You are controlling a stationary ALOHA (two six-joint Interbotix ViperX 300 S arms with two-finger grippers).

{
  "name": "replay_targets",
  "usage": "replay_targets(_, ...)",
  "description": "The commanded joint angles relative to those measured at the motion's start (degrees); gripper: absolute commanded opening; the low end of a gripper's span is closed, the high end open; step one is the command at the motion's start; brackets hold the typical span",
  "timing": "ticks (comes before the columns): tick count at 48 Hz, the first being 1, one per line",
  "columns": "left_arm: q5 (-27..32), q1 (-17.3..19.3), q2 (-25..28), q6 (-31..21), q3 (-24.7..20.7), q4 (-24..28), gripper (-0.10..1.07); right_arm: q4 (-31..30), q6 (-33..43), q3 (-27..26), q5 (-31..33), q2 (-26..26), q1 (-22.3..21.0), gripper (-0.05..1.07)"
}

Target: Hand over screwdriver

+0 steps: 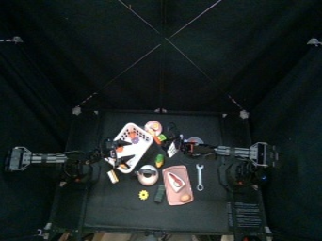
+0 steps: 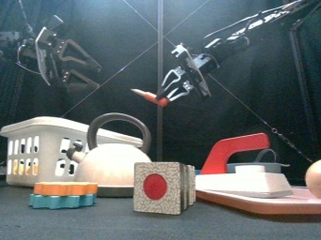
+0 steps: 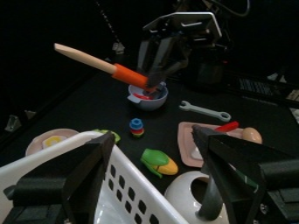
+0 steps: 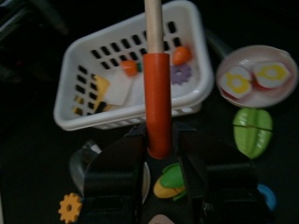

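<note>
Screwdriver: held aloft, clamped in the right gripper, shaft pointing to 9 o'clock. Light and rigid by appearance; left gripper, spread wide, should take the free wooden shaft.

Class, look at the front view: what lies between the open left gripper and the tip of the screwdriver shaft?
Nothing: only air separates the left gripper from the screwdriver, held by the right gripper.
</note>
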Motion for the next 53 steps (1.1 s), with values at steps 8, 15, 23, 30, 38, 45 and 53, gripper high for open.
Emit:
replay_targets(8,-3.78,-1.58,0.62,-0.79,-1.32,-0.97,1.04,-7.38,-0.18,1.49,-14.94,0.7,-0.53,0.6)
replay_targets(15,-8.53,-2.37,3.16,-1.14,-0.97,-1.85,1.04,-9.93,-0.35,2.81,-18.98,0.62,-0.35,0.6)
replay_targets(23,-13.54,-5.98,6.59,-2.55,-2.55,-1.85,1.04,-11.78,-0.26,2.81,-19.95,-0.53,-0.35,0.6)
replay_targets(30,-18.02,-8.35,9.14,-5.89,-4.57,-1.85,1.04,-11.95,-0.26,2.72,-20.48,-0.62,-0.44,0.6)
replay_targets(38,-24.43,-8.61,12.3,-9.32,-6.59,-1.85,1.04,-11.95,-0.35,3.08,-22.06,-0.62,-0.44,0.6)
replay_targets(45,-27.16,-8.61,15.91,-10.9,-7.91,-2.02,1.04,-12.04,-0.35,3.16,-23.38,-0.7,-0.44,0.6)
replay_targets(53,-31.03,-8.61,20.21,-11.43,-9.4,-5.1,1.04,-12.04,-0.35,3.16,-23.91,-0.7,-0.44,0.6)
